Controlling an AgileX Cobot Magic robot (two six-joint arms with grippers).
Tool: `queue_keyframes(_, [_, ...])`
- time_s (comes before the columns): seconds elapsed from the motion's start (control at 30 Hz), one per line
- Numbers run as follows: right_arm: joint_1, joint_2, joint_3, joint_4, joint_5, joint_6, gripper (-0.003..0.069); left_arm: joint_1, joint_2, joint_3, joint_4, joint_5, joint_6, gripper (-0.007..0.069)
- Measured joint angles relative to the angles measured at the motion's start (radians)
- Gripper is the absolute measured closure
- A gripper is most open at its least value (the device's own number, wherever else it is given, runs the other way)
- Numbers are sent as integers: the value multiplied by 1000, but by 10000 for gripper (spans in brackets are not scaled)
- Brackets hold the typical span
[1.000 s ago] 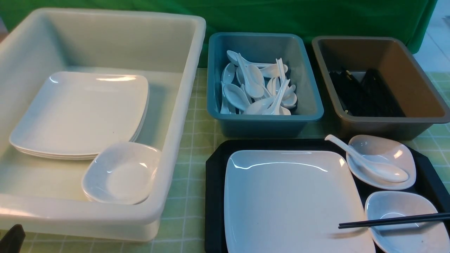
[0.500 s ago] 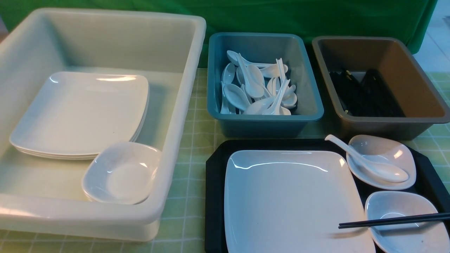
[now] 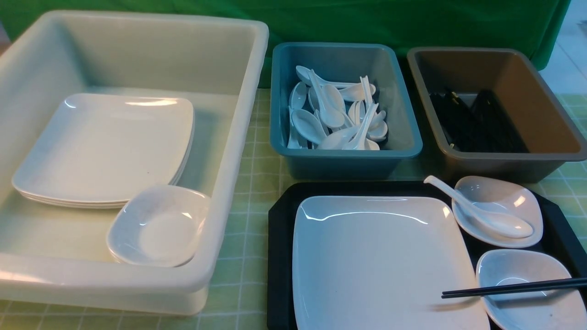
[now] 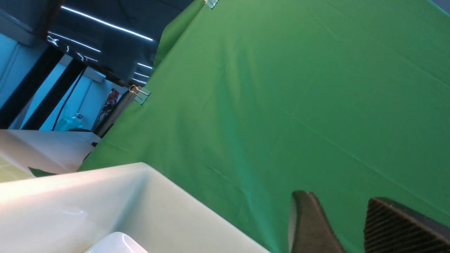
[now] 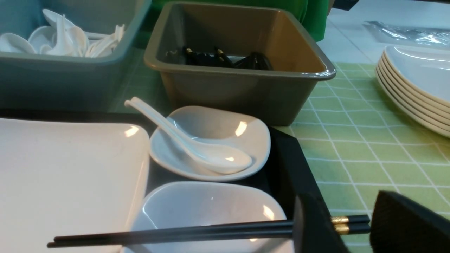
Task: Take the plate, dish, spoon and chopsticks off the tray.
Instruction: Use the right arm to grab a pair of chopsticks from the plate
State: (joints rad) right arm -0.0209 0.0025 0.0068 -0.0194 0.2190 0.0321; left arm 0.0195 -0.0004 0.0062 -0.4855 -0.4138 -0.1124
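The black tray (image 3: 279, 256) lies at the front right. On it sit the large white plate (image 3: 380, 261), a small dish (image 3: 518, 195) holding the white spoon (image 3: 495, 221), and a nearer small dish (image 3: 518, 311). The black chopsticks (image 3: 509, 288) lie across the nearer dish and the plate's edge. In the right wrist view my right gripper (image 5: 344, 196) is open, well above the table near the tray's right rim, with the gold-banded ends of the chopsticks (image 5: 175, 232) seen in the gap between its fingers. My left gripper (image 4: 339, 196) is open and empty, facing the green backdrop above the white tub's rim.
A big white tub (image 3: 238, 137) at the left holds stacked plates and small dishes. A blue tub (image 3: 403, 137) of spoons and a brown-grey tub (image 3: 504, 160) of chopsticks stand behind the tray. A stack of plates (image 5: 415, 88) lies to the tray's right.
A dark part of my left arm at the front view's lower left corner has gone out of view. Nothing on the tray has moved.
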Motion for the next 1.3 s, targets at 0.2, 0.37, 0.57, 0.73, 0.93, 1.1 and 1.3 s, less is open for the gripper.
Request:
queue_keyframes(0.2, [0,0,0,0,0,0,417,0,0,0,58,-45,-9,528])
queue_keyframes(0.37, [0,0,0,19,-74,22,417,0,0,-43,193,-18,-104,634])
queue_keyframes(0.57, [0,0,0,77,-335,478,417,0,36,-292,241,244,-147,641])
queue_keyframes(0.73, [0,0,0,86,-372,652,417,0,235,-557,258,638,-105,641])
queue_keyframes(0.93, [5,-1,-17,86,-455,633,437,0,611,-781,225,1079,112,641])
queue_keyframes(1.1, [122,133,-322,19,-71,412,631,0,831,-806,79,1198,318,641])
queue_keyframes(1.3, [339,624,-794,-86,603,131,665,-21,998,-833,-125,1234,512,641])
